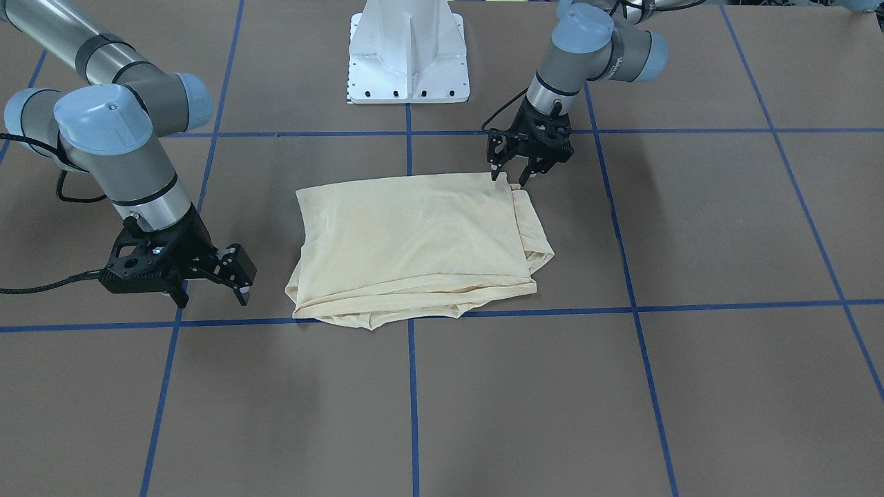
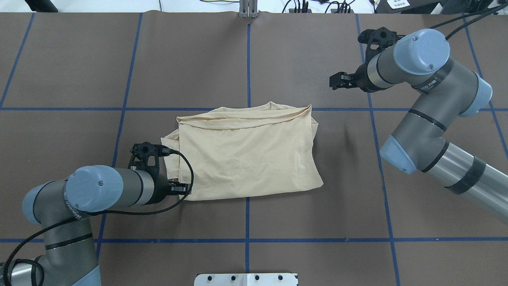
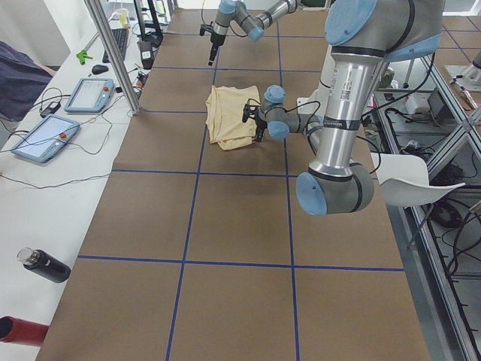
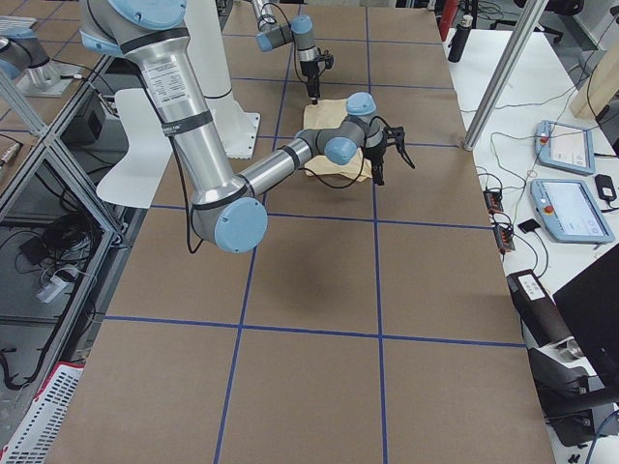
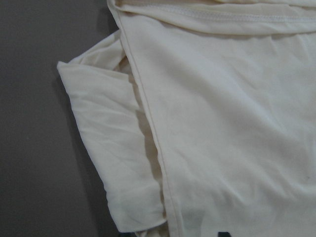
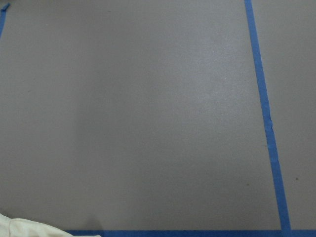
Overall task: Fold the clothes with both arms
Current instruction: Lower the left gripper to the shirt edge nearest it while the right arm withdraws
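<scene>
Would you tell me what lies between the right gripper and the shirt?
Only bare brown table lies between the right gripper and the shirt, as the front-facing view shows; overhead, a blue tape line crosses that stretch.

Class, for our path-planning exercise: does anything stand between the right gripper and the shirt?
Nothing visible does: only bare table lies between the open right gripper and the folded shirt.

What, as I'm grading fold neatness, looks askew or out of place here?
The shirt is folded unevenly: an under layer pokes out past the top panel's edge on the side by the left claw, and bunched layers bulge past the edge farthest from the robot. Nothing else stands out.
</scene>
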Controlling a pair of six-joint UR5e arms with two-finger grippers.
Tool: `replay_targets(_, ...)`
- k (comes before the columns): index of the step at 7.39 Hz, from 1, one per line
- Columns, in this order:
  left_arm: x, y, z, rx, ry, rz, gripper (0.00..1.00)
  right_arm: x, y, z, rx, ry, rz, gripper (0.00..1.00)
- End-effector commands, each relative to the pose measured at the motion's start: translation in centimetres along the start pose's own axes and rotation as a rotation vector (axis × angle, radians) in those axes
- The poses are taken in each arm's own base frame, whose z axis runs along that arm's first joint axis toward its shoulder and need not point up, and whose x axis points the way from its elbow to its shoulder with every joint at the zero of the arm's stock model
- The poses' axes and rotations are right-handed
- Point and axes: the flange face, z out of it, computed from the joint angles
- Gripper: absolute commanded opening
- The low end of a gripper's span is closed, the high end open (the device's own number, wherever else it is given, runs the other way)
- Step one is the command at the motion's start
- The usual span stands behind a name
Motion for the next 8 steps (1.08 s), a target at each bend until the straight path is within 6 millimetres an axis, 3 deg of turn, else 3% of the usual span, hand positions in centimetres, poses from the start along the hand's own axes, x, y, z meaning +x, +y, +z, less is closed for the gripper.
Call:
replay_targets(1, 0.5, 1.2, 0.9, -0.022, -0.003, 0.010, 0.57, 0.1, 0.0, 0.0, 0.001, 0.001, 0.001, 1.00)
replay_targets(2, 0.6, 1.2, 0.9, -0.022, 0.000, 0.008, 0.50, 0.1, 0.0, 0.0, 0.001, 0.001, 0.001, 1.00)
replay_targets(3, 0.6, 1.2, 0.9, -0.022, 0.000, 0.008, 0.31, 0.1, 0.0, 0.0, 0.001, 0.001, 0.001, 1.00)
replay_targets(4, 0.9, 1.0, 0.7, -0.019, 0.005, 0.008, 0.00, 0.1, 0.0, 0.0, 0.001, 0.001, 0.001, 1.00)
replay_targets(7, 0.4, 0.5, 0.5, -0.009, -0.005, 0.017, 0.00, -0.1, 0.0, 0.0, 0.000, -0.001, 0.001, 1.00)
replay_targets(8, -1.0, -1.5, 0.3, 0.022, -0.033, 0.037, 0.00, 0.0, 0.0, 0.1, 0.000, 0.001, 0.001, 1.00)
